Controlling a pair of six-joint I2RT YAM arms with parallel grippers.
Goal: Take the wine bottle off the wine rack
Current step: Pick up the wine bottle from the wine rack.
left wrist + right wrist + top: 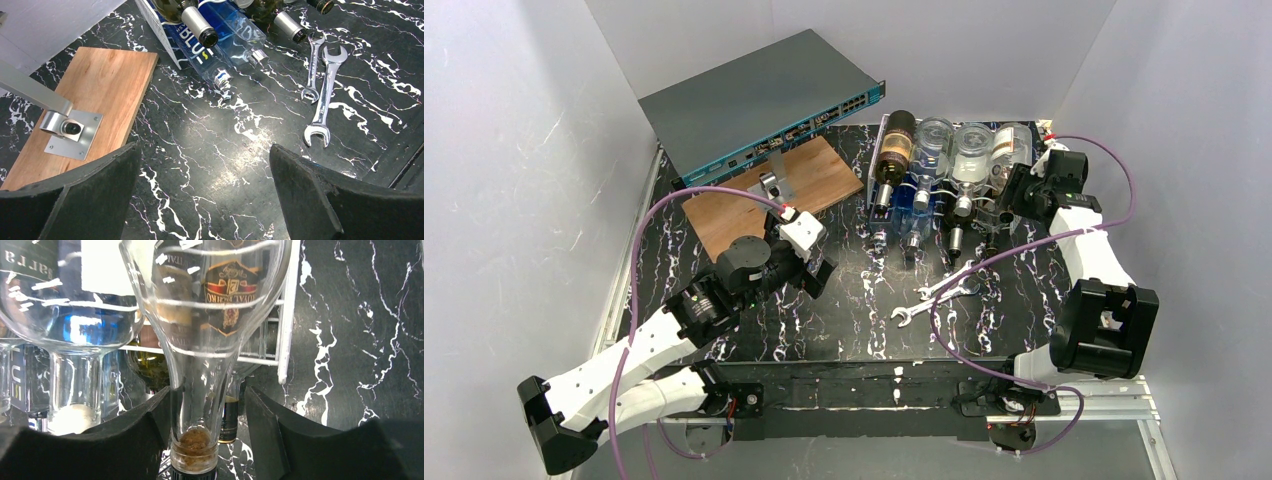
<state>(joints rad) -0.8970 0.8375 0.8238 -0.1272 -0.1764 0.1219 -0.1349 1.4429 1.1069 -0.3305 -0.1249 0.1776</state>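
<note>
Right wrist view looks straight along the wine bottle (200, 315): clear glass, with wide shoulders narrowing to a slim neck plugged by a brown cork (195, 442). It lies in the right-end cradle of the white wire wine rack (287, 315), at the far right of the black marbled worktop (225, 150), neck toward the arms. The right gripper (207, 405) straddles that neck with its jaws apart, one pad close against the glass and a gap at the other. The left gripper (205, 190) hangs wide apart, holding nothing.
</note>
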